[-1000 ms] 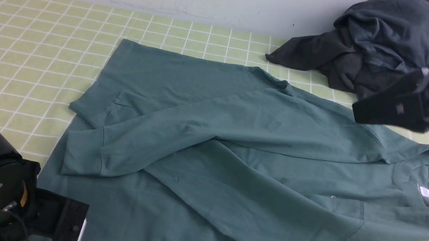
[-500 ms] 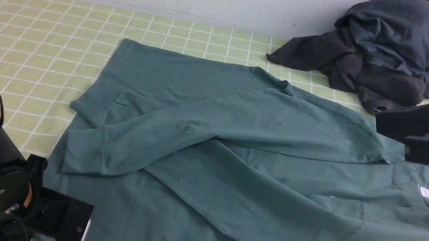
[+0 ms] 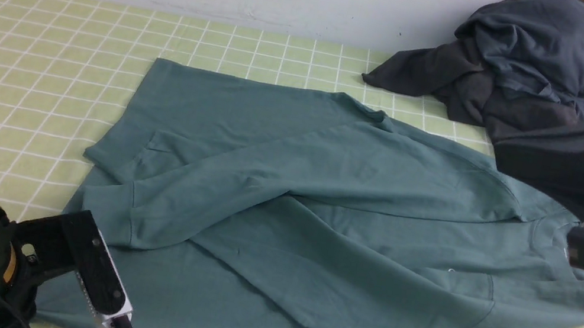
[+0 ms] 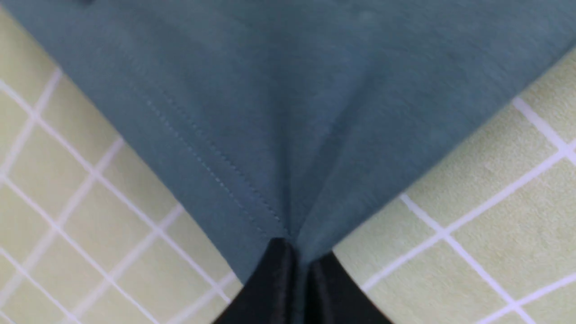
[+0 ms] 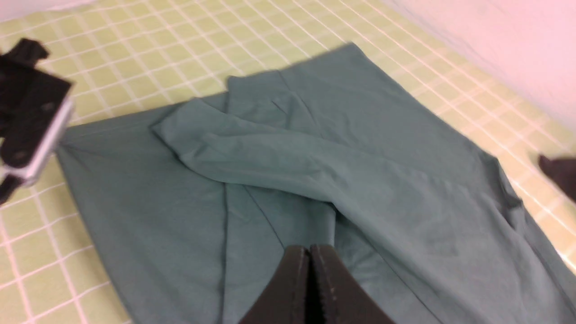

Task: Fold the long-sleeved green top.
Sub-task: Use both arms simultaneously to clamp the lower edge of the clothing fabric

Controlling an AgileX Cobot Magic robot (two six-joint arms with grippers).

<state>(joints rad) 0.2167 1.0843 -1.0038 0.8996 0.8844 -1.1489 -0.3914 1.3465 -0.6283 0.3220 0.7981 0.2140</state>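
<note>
Now a corner of the green top is pinched in the left jaws. The right jaws are shut, empty. It should be lifted slowly.

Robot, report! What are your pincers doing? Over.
Left pincer shut on green top, hem corner. Right pincer shut, near collar. Dark clothes heap beyond it.

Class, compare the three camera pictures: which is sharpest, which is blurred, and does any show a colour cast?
Front view: sharpest and evenly lit, the green long-sleeved top crisp with only soft shadows. Left wrist view: a soft close-up, the top's stitching and the checked tablecloth fuzzy. Right wrist view: slightly blurred, with a pink cast on the wall.
</note>
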